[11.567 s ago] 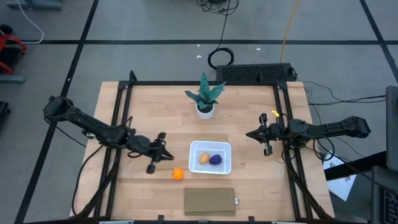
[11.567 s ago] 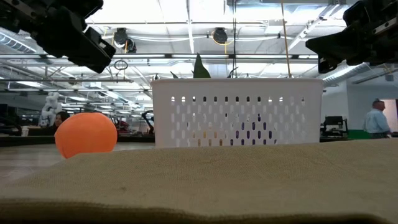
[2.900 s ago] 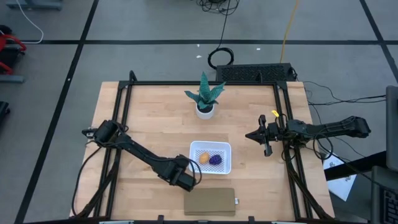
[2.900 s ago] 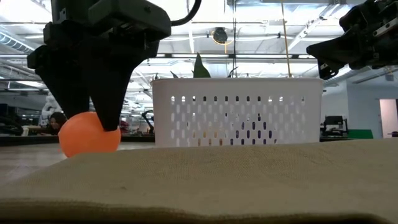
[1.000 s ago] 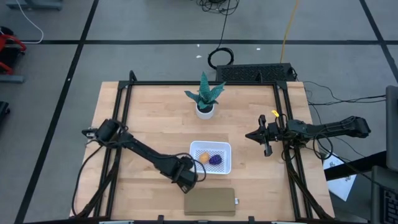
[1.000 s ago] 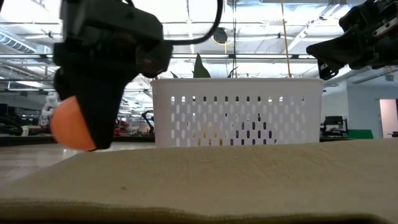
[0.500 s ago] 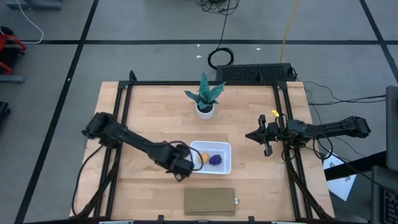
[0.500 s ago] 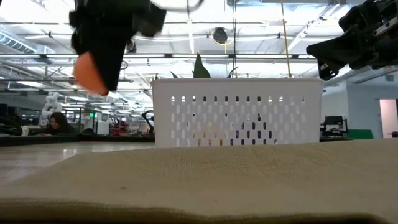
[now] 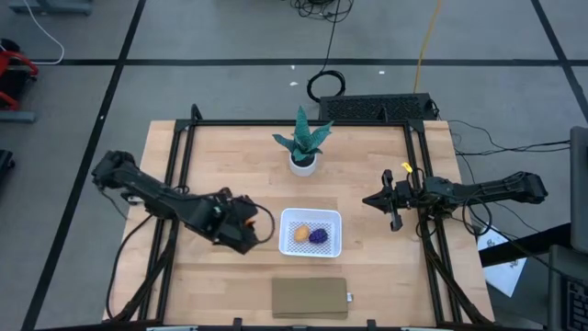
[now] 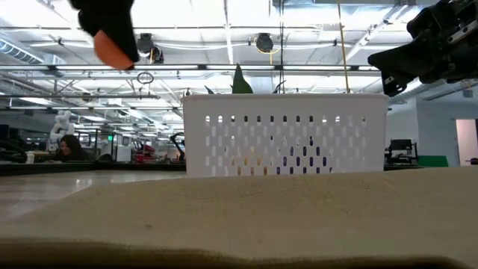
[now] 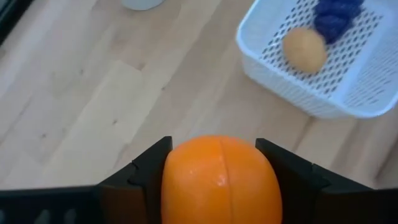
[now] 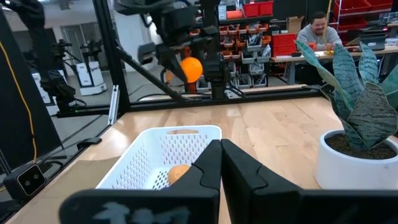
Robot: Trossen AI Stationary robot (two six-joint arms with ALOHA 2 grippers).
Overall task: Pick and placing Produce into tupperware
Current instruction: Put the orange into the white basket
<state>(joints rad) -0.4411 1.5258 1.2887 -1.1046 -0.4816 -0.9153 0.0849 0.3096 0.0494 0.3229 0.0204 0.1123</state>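
Right now my left gripper [image 11: 221,180] clamps the orange ball [image 11: 221,180] beside the tupperware [image 9: 310,232]; releasing early drops it outside; right gripper [image 9: 370,199] closed

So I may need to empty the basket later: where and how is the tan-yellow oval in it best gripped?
From above, fingers across its narrow middle. The tan-yellow oval lies on the white basket floor beside the purple piece, so the open top is probably the only clear approach. Close across the sides facing away from the purple piece.
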